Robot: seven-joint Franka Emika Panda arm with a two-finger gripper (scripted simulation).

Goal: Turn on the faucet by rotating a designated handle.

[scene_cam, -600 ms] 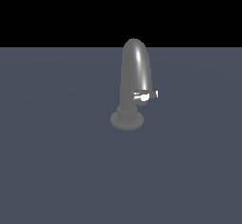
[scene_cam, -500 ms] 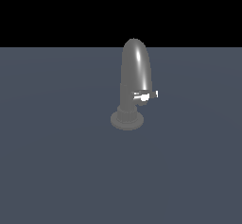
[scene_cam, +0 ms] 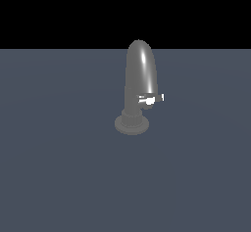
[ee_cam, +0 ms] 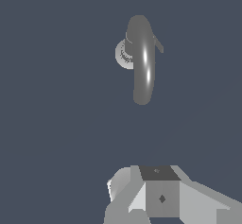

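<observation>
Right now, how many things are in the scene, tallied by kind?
Faucet, grey, arched spout on a ribbed base: 1
Handle, small bright silver lever on its lower stem: 1
Gripper, seen only in the wrist view, apart from the faucet: 1
Total: 3

A grey faucet (scene_cam: 138,86) stands upright in front of you.
Its thick arched spout rises from a round ribbed base. A small bright silver handle (scene_cam: 152,99) sticks out sideways from the lower stem, toward the exterior view's right.
</observation>
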